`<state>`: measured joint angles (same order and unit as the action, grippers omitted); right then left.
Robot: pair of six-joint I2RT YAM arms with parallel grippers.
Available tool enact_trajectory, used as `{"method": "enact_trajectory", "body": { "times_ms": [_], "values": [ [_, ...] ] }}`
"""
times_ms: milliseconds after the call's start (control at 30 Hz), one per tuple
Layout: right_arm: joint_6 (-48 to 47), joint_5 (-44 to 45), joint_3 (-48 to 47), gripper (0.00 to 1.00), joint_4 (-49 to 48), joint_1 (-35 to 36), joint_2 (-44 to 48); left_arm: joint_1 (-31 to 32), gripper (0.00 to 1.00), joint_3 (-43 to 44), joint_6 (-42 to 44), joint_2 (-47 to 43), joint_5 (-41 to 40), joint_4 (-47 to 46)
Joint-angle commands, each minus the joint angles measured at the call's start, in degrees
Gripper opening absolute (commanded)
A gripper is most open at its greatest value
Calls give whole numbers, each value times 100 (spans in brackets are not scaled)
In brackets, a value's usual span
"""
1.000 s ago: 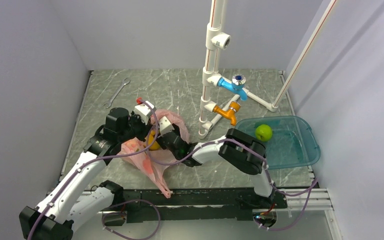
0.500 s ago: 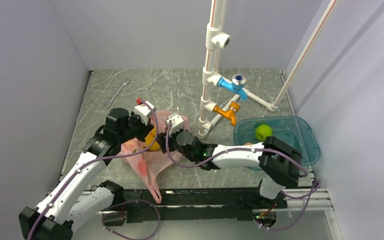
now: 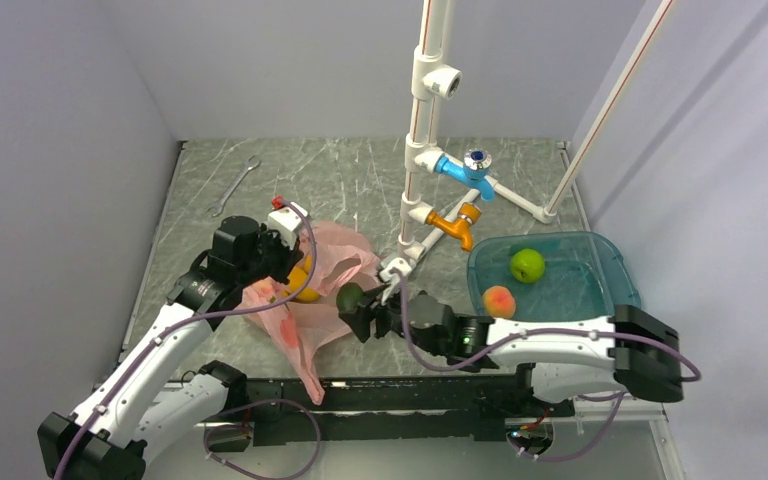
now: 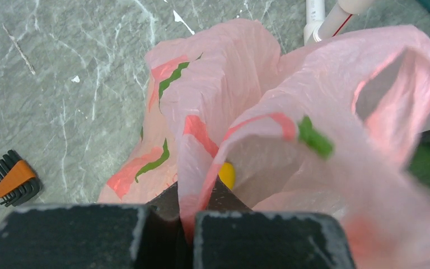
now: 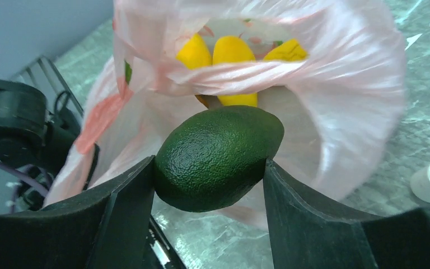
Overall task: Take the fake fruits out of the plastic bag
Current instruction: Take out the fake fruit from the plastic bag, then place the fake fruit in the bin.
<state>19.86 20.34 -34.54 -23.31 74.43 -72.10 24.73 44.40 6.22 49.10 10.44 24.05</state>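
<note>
Just outside the mouth of the plastic bag (image 3: 335, 262), the right gripper (image 5: 208, 168) holds the avocado (image 5: 218, 151) across its middle, jaws spread wide around it, above the table and clear of the film as far as the wrist view shows. Its skin is rounded and the fingers grip only its flanks, so a quick swing toward the teal tub (image 3: 610, 300) could let it roll out; the white pipe stand (image 3: 407, 262) also sits close to that path. The left gripper (image 4: 186, 224) is pinched tight on the bag's rim (thin, slippery film), and if that slips the mouth may fold over the yellow mangoes (image 5: 232, 53) inside. A second ago the right gripper was at the bag's mouth with its arm folded over the tub; now it has drawn back toward the near edge, uncovering the peach (image 3: 499, 301) beside the green apple (image 3: 527, 265).
</note>
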Motion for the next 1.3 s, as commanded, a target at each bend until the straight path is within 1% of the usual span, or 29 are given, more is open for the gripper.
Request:
{"method": "enact_trajectory", "body": {
  "times_ms": [0,100,167,233,367,500,600,700,733,767,800,867,900,933,967,1033,1100,1167,1267],
  "values": [
    [376,-46,339,0,-69,-13,875,23,0,277,-81,37,-66,-18],
    [298,-485,427,0,-2,10,1311,23,0,260,-86,55,-111,-24],
    [320,-344,477,0,207,18,1511,19,0,299,-86,72,-129,31],
    [430,69,683,0,470,22,1697,21,0,271,-86,30,-137,15],
    [1124,1070,1122,0,1187,14,2290,17,0,252,-85,-22,-139,-30],
    [1874,1982,1392,0,2228,-10,3004,23,0,290,-80,58,-175,29],
    [1976,2374,1435,0,2874,-110,3313,21,0,257,-92,23,-163,-7],
    [2480,3193,1394,0,3728,-226,3536,19,0,263,-103,68,-74,-43],
    [2480,3245,1390,0,3863,-325,3635,19,0,294,-93,110,-37,-19],
    [2285,3079,1381,0,3809,-452,3745,23,0,303,-94,149,-26,-10],
    [1893,2562,1396,0,3545,-542,3852,23,0,310,-97,187,-43,10],
    [934,1381,1527,0,2571,-601,4056,22,0,343,-92,217,-78,64],
    [694,836,1548,0,2060,-595,4095,23,0,323,-94,193,-103,65],
    [588,529,1495,0,1892,-596,4074,23,0,293,-92,157,-146,37],
    [616,442,1431,0,1865,-600,4040,16,0,270,-93,119,-167,-1],
    [1089,1045,1251,0,2238,-598,3961,23,0,273,-94,80,-136,-25],
    [1814,2092,1083,0,3273,-595,3993,22,0,279,-86,82,-94,-5],
    [2506,2899,933,0,4190,-599,4147,18,0,258,-90,80,-161,-17],
    [3055,3458,808,0,5049,-667,4377,22,0,252,-89,57,-175,-31]
  ]
}}
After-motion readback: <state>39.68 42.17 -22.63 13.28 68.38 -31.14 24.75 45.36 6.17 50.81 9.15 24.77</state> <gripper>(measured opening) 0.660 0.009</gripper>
